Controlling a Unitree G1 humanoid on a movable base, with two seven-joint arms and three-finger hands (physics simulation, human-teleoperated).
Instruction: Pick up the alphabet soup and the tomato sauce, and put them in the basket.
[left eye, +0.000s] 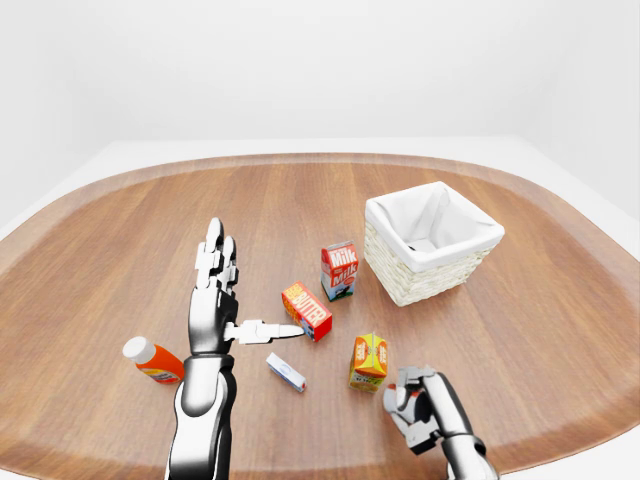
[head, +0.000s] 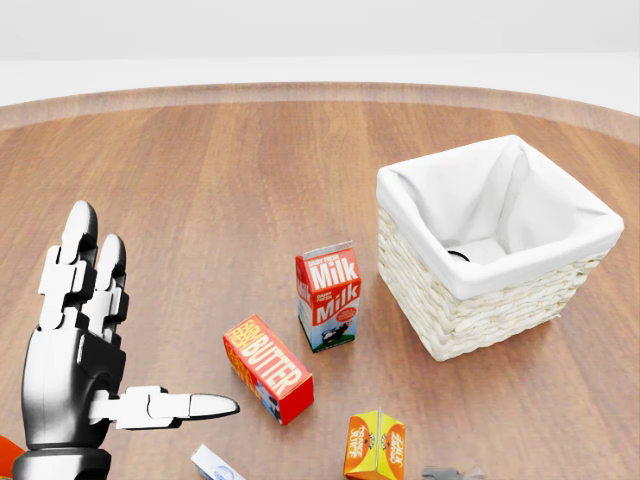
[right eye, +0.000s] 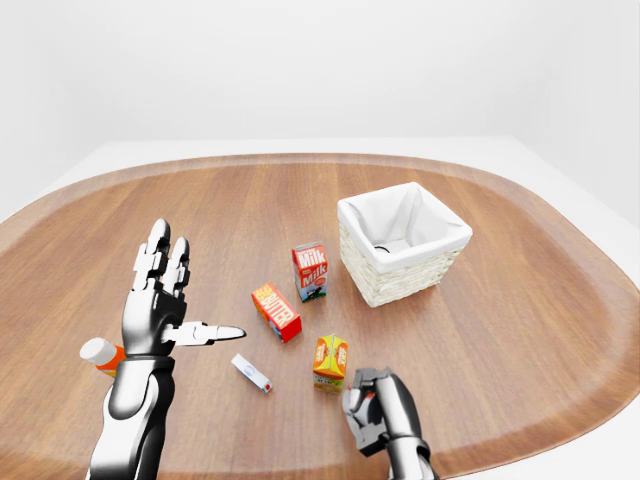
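Note:
My right hand (left eye: 420, 405) is at the bottom of the left-eye view, fingers curled shut round a small can; only a bit of red shows and I cannot read its label. It sits low, just right of an orange juice carton (left eye: 368, 361). The white-lined wicker basket (left eye: 418, 283) stands at the right; a dark round rim (head: 459, 255), seemingly a can, lies inside it. My left hand (left eye: 238, 292) is open, fingers straight up and thumb pointing right, above the table left of a butter box (left eye: 307, 311).
A milk carton (left eye: 339, 270) stands between the butter box and the basket. A small white and blue box (left eye: 286, 372) lies below the left thumb. An orange bottle with a white cap (left eye: 152, 360) lies left of my left forearm. All rest on the wooden table (left eye: 120, 250).

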